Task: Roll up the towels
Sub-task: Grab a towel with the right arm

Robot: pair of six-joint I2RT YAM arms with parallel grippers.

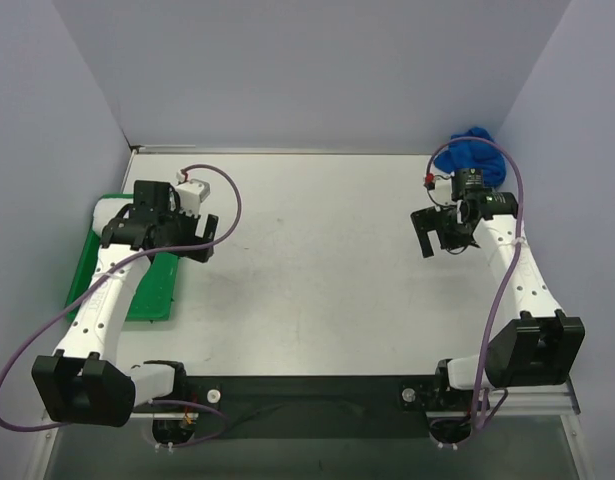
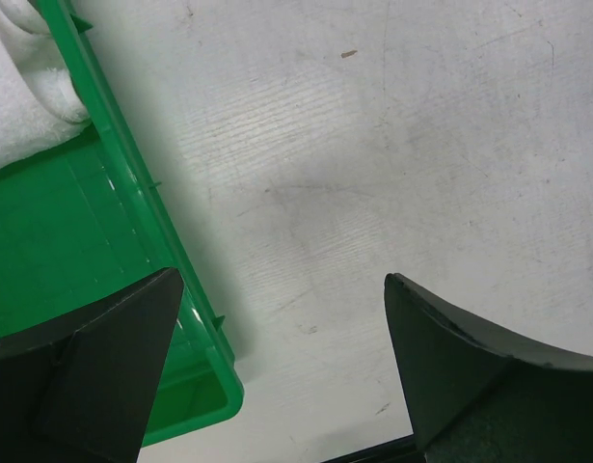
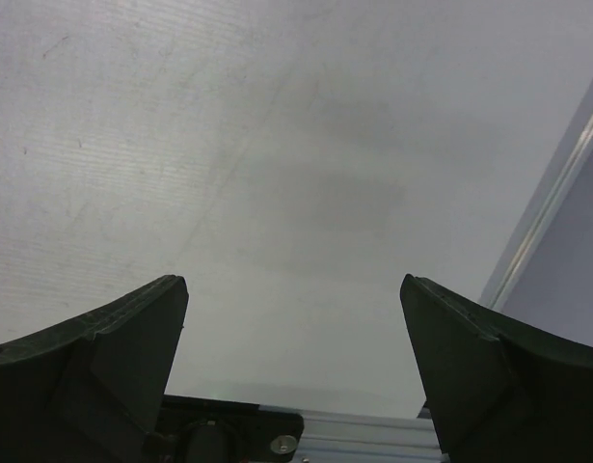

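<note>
Left tool and right tool both spread wide, empty. White towel lies in the green tray; blue towel bunched at the bench's far right.

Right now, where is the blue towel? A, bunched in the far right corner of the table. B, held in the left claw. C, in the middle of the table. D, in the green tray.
A: the blue towel lies bunched at the far right corner of the table, beyond the open right claw.

one towel in the tray (left), another towel far right.
</note>
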